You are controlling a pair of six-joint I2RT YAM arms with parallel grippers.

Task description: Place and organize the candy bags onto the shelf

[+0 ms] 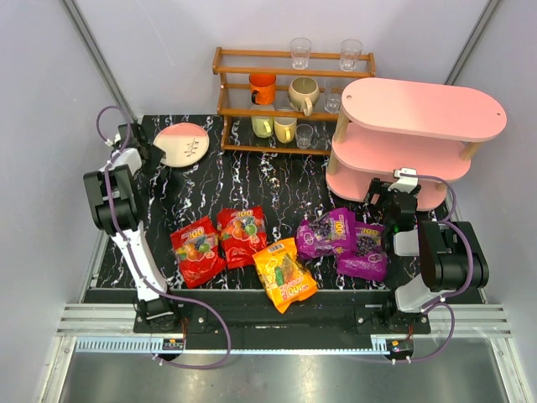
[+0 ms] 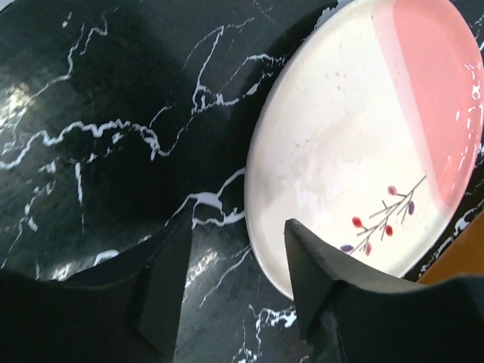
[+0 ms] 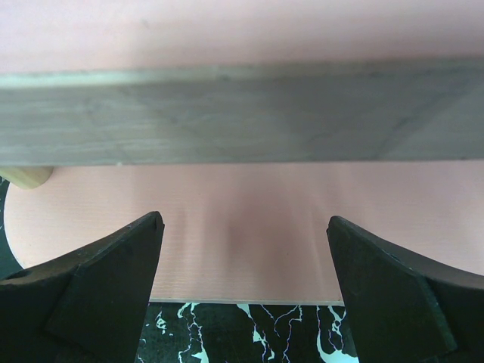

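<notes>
Five candy bags lie on the black marbled mat: two red (image 1: 197, 250) (image 1: 242, 235), one orange (image 1: 285, 274) and two purple (image 1: 327, 232) (image 1: 365, 252). The pink shelf (image 1: 419, 134) stands at the back right, with nothing on the parts of its tiers that show. My left gripper (image 1: 153, 154) (image 2: 238, 227) hovers at the back left beside a plate (image 2: 355, 144), jaws apart and empty, its right finger (image 2: 310, 265) over the plate's rim. My right gripper (image 1: 394, 186) (image 3: 245, 221) is wide open and empty, facing the shelf's bottom board (image 3: 242, 257) under the middle board's edge (image 3: 242, 113).
A brown wooden rack (image 1: 289, 96) of cups and glasses stands on the back part of the mat, left of the shelf. The pink-and-white plate (image 1: 182, 143) lies at the mat's back left corner. Grey walls close in both sides.
</notes>
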